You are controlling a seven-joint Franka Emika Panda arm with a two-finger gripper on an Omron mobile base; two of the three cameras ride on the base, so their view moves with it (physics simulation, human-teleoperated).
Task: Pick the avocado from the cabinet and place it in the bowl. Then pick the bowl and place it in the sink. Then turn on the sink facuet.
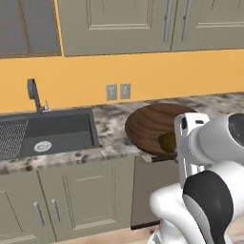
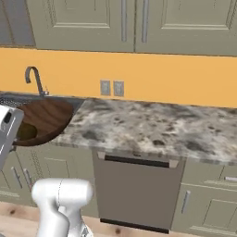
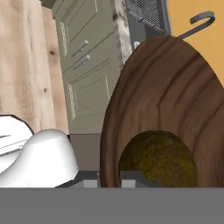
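My gripper [image 3: 109, 181] is shut on the near rim of the dark wooden bowl [image 3: 175, 96]. The bowl is tilted and sits over the counter's front edge, right of the sink. The dull olive avocado [image 3: 159, 159] lies inside the bowl, close to my fingers. From the left base the bowl [image 1: 152, 125] and avocado [image 1: 167, 142] sit just left of my white hand. From the right base the bowl [image 2: 46, 118] and avocado [image 2: 25, 132] are at far left. The dark sink [image 1: 52, 131] and its faucet [image 1: 33, 93] lie left of the bowl. The cabinet [image 1: 28, 26] is above the counter; I cannot tell if it is open.
A speckled stone counter [image 2: 139, 122] runs right along the orange wall, which has two outlets [image 1: 118, 91]. Closed wall cabinets [image 2: 139, 23] hang above. Base cabinets [image 1: 81, 200] and a dishwasher front [image 2: 134, 192] stand below. A wire grid [image 1: 12, 138] fills the sink's left side.
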